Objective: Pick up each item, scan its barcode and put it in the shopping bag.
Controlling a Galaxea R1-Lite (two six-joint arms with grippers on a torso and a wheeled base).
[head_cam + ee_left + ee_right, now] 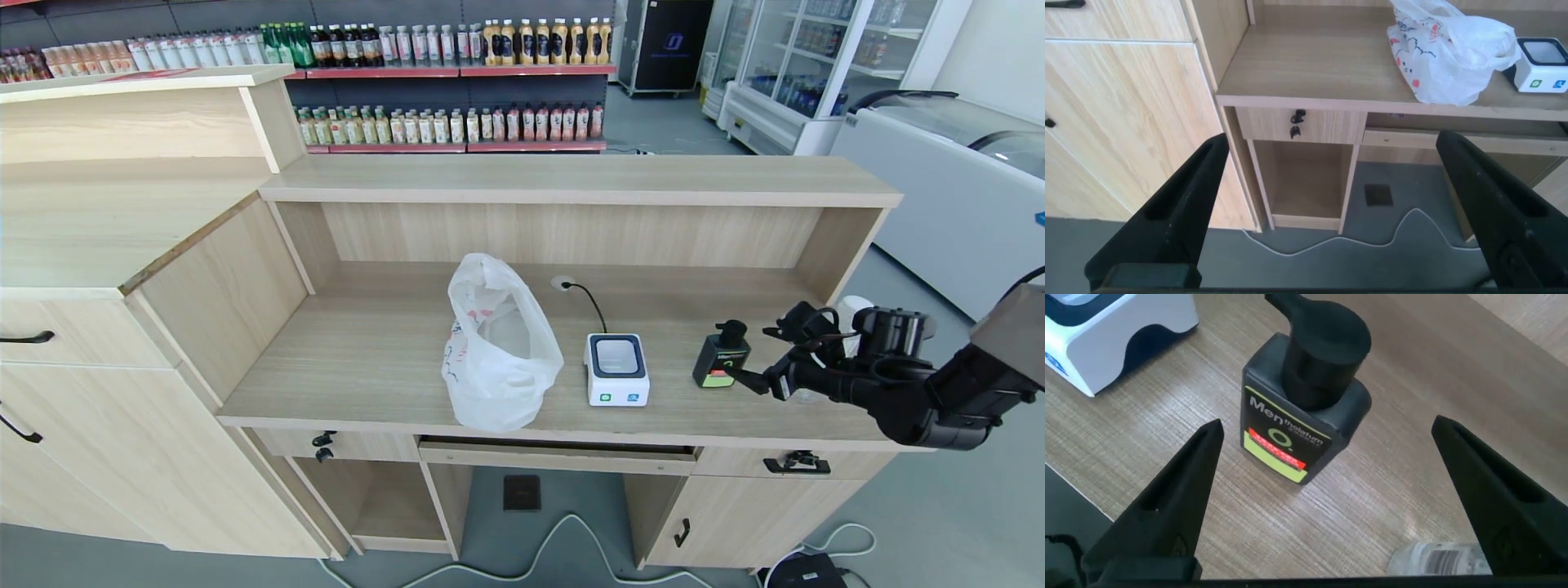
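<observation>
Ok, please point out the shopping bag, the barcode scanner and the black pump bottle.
shopping bag (pixel 500 359), head view, on its white plastic side
barcode scanner (pixel 617 359), head view, on its dark scan window
black pump bottle (pixel 1290 429), right wrist view, on its labelled body

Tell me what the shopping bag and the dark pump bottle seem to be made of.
The shopping bag looks like thin translucent plastic film: it crinkles and shines. The pump bottle is probably rigid dark plastic, matte, with a printed label.

Wooden counter (pixel 367 367): shopping bag (pixel 498 351), scanner (pixel 617 369), pump bottle (pixel 720 356).
</observation>
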